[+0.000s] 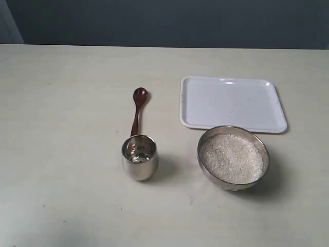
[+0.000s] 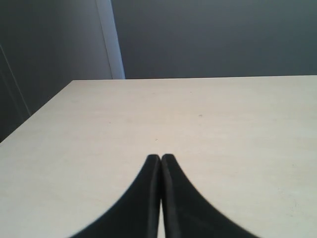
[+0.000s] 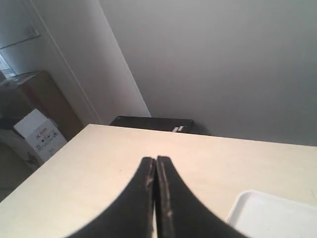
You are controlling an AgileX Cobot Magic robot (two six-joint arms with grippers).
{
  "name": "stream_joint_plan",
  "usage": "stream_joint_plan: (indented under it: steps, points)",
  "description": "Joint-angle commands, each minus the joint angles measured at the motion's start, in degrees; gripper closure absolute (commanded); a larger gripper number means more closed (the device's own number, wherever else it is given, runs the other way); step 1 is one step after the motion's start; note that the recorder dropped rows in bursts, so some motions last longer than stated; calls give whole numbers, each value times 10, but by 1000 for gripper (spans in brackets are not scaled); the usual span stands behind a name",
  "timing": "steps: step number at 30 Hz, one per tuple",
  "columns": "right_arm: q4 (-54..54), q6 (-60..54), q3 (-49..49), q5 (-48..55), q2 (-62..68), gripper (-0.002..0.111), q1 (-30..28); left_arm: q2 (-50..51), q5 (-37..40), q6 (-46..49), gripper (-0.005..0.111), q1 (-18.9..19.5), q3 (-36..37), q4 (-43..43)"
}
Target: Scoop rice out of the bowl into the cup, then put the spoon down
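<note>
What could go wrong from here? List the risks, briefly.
1. The spoon has its handle end hidden behind the cup; grabbing there may tip the cup.
2. The rice fills the bowl high, so a deep scoop may spill grains onto the table.
3. The left pincer and right pincer are both shut; either must open before gripping the thin handle.

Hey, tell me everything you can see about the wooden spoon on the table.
The slim reddish-brown wooden spoon lies flat on the pale table, with nothing holding it. It has a small oval scoop, glossy and seemingly empty, and a long thin handle. The scoop points toward the table's far edge; the handle's end runs behind the rim of the small shiny steel cup, so whether they touch cannot be told. It shows only in the exterior view.
</note>
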Motion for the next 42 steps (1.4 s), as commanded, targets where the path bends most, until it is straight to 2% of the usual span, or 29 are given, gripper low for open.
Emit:
stream_joint_plan:
  steps: [1,7,12,14,17,20,22,29,35,37,39,42]
  points:
    - [-4,19,-47,89,63,109,2,-2,-8,-2,106,-2,-2,-3]
    - [-4,6,-59,343,62,109,2,-2,-8,-2,106,-2,-2,-3]
    - [-4,-199,-59,533,44,109,15,-2,-8,-2,106,-2,-2,-3]
    - [-4,-252,-62,577,40,109,22,-2,-8,-2,106,-2,-2,-3]
    - [-4,-294,-88,545,40,109,22,-2,-8,-2,106,-2,-2,-3]
    - [-4,-292,-119,414,35,109,22,-2,-8,-2,106,-2,-2,-3]
    - [-4,-251,-138,348,38,109,25,-2,-8,-2,106,-2,-2,-3]
    - [-4,-209,-146,344,109,109,88,-2,-8,-2,106,-2,-2,-3]
    - [-4,-194,-146,339,182,109,175,-2,-8,-2,106,-2,-2,-3]
    - [-4,-200,-146,390,192,109,210,-2,-8,-2,106,-2,-2,-3]
    - [-4,-215,-146,493,193,109,243,-2,-8,-2,106,-2,-2,-3]
    - [-4,-322,-146,778,190,109,305,-2,-8,-2,106,-2,-2,-3]
